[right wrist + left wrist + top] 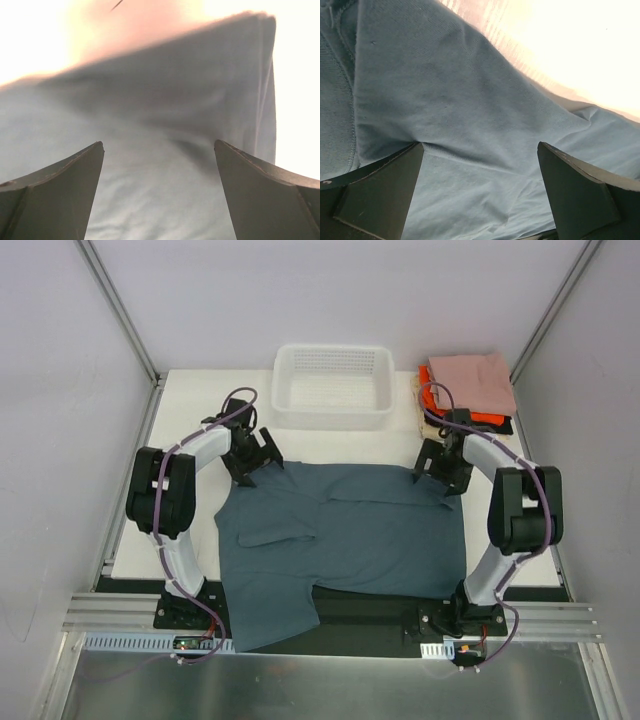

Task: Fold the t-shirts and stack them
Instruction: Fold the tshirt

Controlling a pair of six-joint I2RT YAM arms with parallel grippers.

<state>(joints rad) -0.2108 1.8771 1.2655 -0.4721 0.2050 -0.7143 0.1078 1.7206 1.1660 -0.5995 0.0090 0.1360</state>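
Observation:
A large slate blue-grey t-shirt (340, 535) lies spread on the white table, its lower left part hanging over the near edge. My left gripper (258, 468) is open over the shirt's far left corner; its wrist view shows blue cloth (470, 125) between the spread fingers (380, 195). My right gripper (440, 480) is open over the far right corner, with cloth (160, 150) between its fingers (260, 195). A stack of folded shirts stands at the far right: dusty pink (475, 380) on top, orange-red (490, 420) under it, with black and cream edges below.
A white plastic mesh basket (333, 387) stands at the back middle of the table, just beyond the shirt. Grey enclosure walls and metal frame posts close in left and right. The arm bases sit on a black rail (400, 615) at the near edge.

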